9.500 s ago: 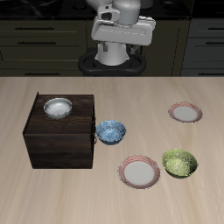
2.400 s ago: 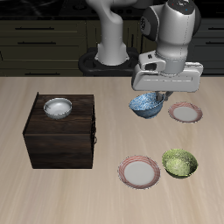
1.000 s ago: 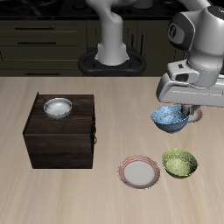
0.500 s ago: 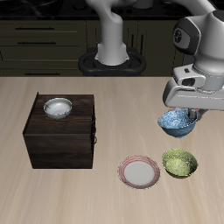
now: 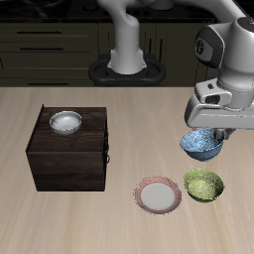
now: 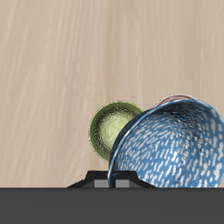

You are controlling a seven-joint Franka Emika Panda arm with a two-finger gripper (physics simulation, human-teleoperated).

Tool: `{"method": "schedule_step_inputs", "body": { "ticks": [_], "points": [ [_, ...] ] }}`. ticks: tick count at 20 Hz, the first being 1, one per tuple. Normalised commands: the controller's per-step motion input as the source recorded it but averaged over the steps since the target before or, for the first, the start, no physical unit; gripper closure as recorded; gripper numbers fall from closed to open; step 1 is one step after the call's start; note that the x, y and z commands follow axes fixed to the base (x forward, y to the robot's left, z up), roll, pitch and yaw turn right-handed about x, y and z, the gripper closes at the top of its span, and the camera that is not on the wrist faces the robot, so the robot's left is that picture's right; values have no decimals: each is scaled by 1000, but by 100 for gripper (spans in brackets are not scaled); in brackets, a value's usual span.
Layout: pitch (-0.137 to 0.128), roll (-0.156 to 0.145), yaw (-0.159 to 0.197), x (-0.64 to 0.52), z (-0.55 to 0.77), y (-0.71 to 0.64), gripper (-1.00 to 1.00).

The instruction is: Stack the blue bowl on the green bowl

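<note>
My gripper is shut on the rim of the blue bowl and holds it tilted in the air. The bowl hangs above and slightly behind the green bowl, which rests on the table near the front edge. In the wrist view the blue bowl fills much of the frame, close to the camera. The green bowl sits on the table beyond it, partly covered by the blue bowl's rim. The fingertips show at the bottom of the wrist view.
A dark wooden box carries a white bowl with a grey rim on top. A pink-rimmed white plate lies beside the green bowl. A second such plate is mostly hidden behind the blue bowl.
The gripper has carried the blue bowl from beside the box across the table and lowered it toward the green bowl. In the last half second it sank slightly.
</note>
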Motion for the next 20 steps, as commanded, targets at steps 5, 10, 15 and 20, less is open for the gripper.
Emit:
{"method": "schedule_step_inputs", "body": {
  "ticks": [5, 10, 15, 20],
  "points": [
    [0, 23, 6, -24, -49, -60, 100],
    [4, 12, 25, 89, -153, 15, 100],
    [15, 6, 16, 102, -194, 108, 100],
    [26, -5, 16, 67, -259, 80, 100]
  ]
}}
